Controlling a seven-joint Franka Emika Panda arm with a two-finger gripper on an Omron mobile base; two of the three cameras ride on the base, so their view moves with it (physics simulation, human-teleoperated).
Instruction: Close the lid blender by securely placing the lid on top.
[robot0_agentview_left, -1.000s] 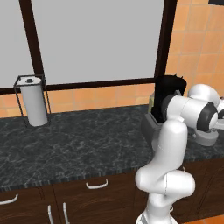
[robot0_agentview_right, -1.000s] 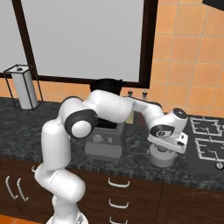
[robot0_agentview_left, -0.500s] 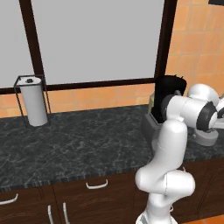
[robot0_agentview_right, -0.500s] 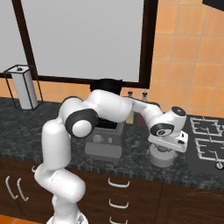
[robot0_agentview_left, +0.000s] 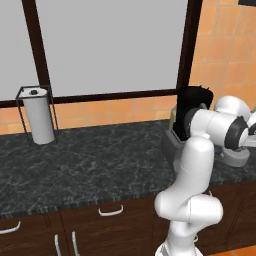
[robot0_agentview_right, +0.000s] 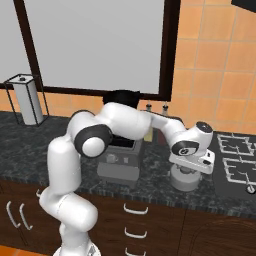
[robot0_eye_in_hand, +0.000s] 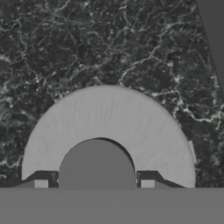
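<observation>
Our fingers (robot0_eye_in_hand: 94, 183) are clamped on the raised centre knob of the round, flat light-grey lid (robot0_eye_in_hand: 109, 127); it looks rigid, light, possibly slippery.

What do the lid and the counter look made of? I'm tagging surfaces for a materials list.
Lid: matte light-grey, probably plastic; even tone, no shine. Counter: dark stone, likely polished granite or marble; black with pale veining. Both are rendered, so this is only a guess.

base cams: behind arm L/R, same counter (robot0_agentview_left: 100, 165) | hand cam: close, straight down
</observation>
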